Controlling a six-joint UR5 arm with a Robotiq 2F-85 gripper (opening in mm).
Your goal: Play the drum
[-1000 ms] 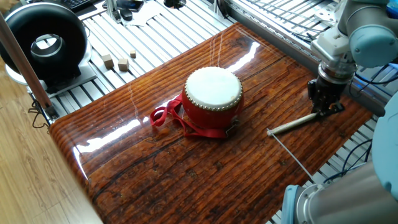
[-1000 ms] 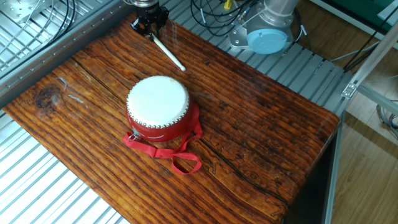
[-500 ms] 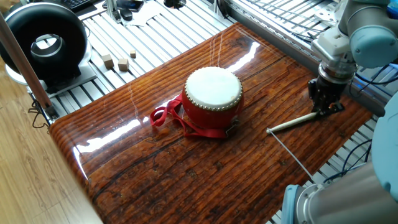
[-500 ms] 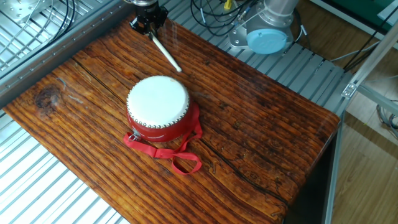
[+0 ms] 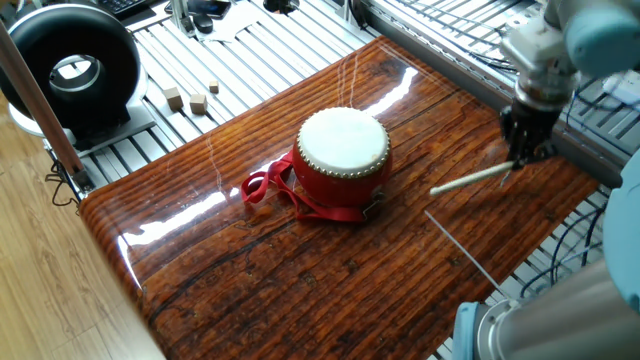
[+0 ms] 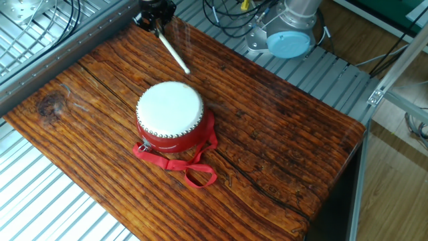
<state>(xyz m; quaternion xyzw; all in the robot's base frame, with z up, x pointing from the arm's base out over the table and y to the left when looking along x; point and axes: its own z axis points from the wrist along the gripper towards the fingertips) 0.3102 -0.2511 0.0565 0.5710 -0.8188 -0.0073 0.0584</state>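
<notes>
1. One drum (image 5: pixel 342 152) (image 6: pixel 170 114) stands upright near the middle of the table (image 5: pixel 300 270) (image 6: pixel 281 134): a squat red barrel with a round off-white skin head and a rim ringed with small studs.
2. One red ribbon strap (image 5: pixel 270 188) (image 6: pixel 190 167) trails from its body, looped flat on the wood at about 9 o'clock of the drum in one fixed view.
3. One drumstick (image 5: pixel 470 179) (image 6: pixel 172 52), a thin pale rod, lies off toward 3 o'clock of the drum in that same view, well apart from the skin. Its free tip points toward the drum.
4. The gripper (image 5: pixel 522 150) (image 6: pixel 154 15) is clenched on the far end of the drumstick; it is black, with the fingers pointing down toward the table's edge.
5. The table is one glossy slab of dark reddish-brown wood with strong grain, set on ribbed metal rails.
6. One black ring-shaped device (image 5: pixel 70 70) sits at 10 o'clock, off the table.
7. Three small wooden blocks (image 5: pixel 192 99) lie on the rails beside it.
</notes>
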